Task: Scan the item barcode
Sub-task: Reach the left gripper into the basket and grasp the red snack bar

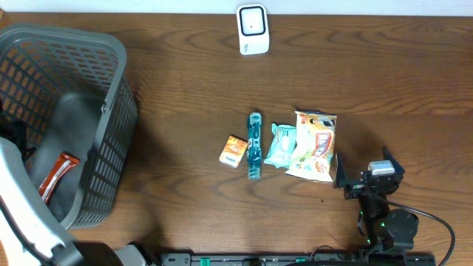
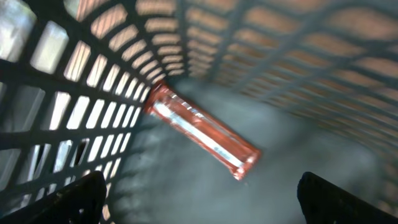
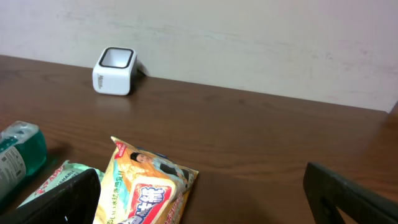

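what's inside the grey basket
A red wrapped bar lies on the basket floor. The left arm covers the near corner; anything under it is hidden.

your left wrist camera looks down into a grey mesh basket. a long red wrapped bar lies diagonally on its blurred floor, upper end by the lattice wall. the left gripper shows dark fingers in both bottom corners, spread wide, below the bar.

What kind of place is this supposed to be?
Likely a mock shop checkout on a wooden table: a white barcode scanner at the far edge, a grey shopping basket holding a red wrapped bar, and a row of packaged goods.
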Motion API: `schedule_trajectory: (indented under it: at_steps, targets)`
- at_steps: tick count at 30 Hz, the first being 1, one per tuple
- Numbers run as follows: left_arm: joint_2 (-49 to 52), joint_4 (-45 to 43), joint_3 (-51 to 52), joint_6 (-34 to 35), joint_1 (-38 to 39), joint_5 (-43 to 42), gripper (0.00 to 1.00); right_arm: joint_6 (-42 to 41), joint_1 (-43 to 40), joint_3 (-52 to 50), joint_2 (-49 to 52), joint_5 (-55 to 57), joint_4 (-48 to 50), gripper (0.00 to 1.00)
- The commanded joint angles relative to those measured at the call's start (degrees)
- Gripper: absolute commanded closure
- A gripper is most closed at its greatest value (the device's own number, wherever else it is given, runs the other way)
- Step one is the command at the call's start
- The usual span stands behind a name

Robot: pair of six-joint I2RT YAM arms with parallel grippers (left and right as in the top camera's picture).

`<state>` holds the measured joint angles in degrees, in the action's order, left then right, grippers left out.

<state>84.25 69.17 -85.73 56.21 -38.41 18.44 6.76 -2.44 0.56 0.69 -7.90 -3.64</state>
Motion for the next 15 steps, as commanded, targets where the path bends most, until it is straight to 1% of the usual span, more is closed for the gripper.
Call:
schedule_trajectory:
  at_steps: [1,6,10,13,15]
  targets:
    - [5.0,0.5,2.9,8.7,-2.0,-1.9,0.02,0.6,0.4,-0.2,-0.3,0.0,-0.1,0.01]
    - [8.1,-3.4,8.6,16.4,-2.0,-2.0,0.02,0.6,0.4,-0.2,-0.3,0.1,-0.1,0.01]
    - [8.3,-9.1,14.4,17.4,-1.9,-2.3,0.02,0.6,0.4,-0.2,-0.3,0.1,-0.1,0.01]
    - [8.3,-15.5,19.4,18.9,-2.0,-2.3,0.02,0.6,0.4,-0.2,-0.3,0.1,-0.1,0.01]
    - [8.3,-22.6,24.0,18.9,-2.0,-2.3,0.02,0.6,0.4,-0.2,-0.3,0.1,-0.1,0.01]
